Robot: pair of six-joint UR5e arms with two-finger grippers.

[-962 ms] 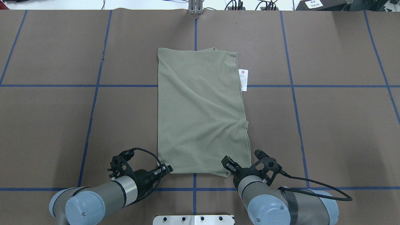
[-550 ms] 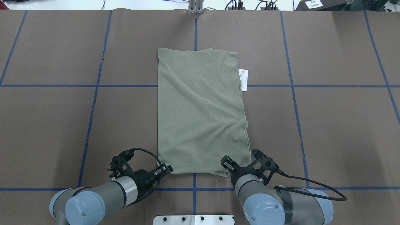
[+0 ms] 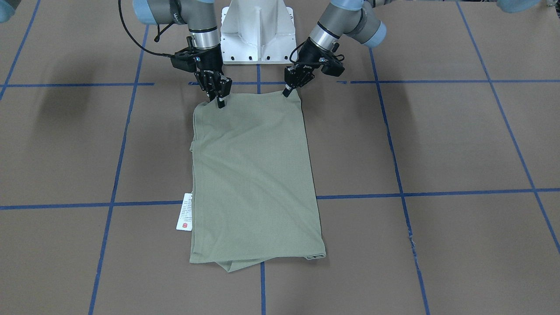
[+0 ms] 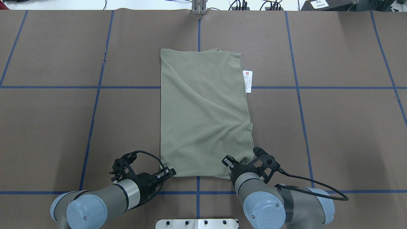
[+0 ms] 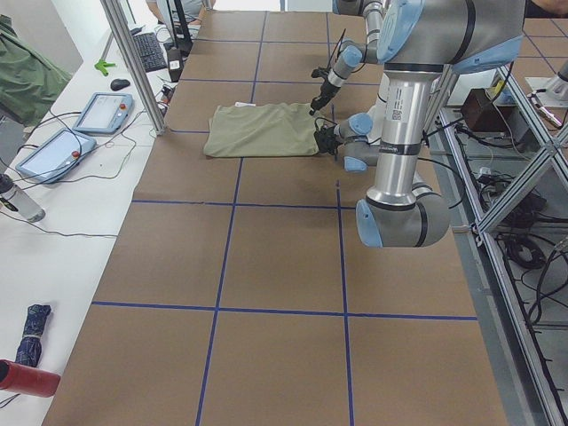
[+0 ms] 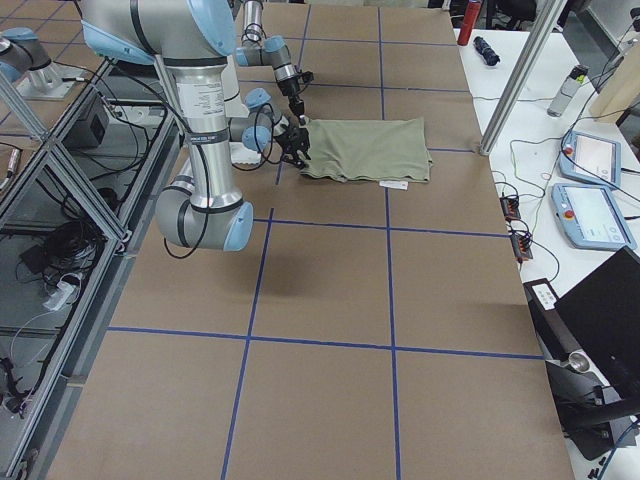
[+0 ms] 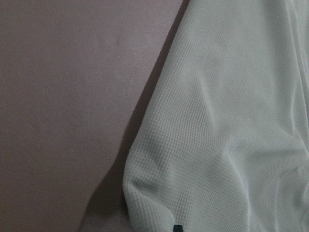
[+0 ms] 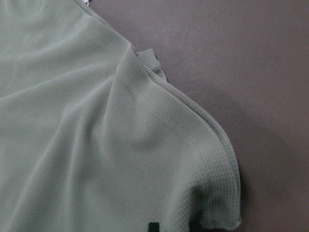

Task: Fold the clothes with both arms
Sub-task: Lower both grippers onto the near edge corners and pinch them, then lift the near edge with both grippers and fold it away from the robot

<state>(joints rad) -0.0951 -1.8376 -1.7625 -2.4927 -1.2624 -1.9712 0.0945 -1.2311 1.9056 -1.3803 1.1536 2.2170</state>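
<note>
Sage-green knit shirt [image 4: 203,114]: my right gripper [image 4: 229,166] has crept onto its near corner, still closing; left gripper [image 4: 170,172] unmoved, pinching. Lift next.

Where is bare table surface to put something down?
Wide bare patches lie on both sides of the folded shirt, beyond the blue tape lines. Beside the hang tag it is tighter. The near hem is crowded by the left claw and right claw.

obstacles: shirt [image 4: 203,111], hang tag [image 4: 247,81] | free: bare table [image 4: 343,133] on both flanks
</note>
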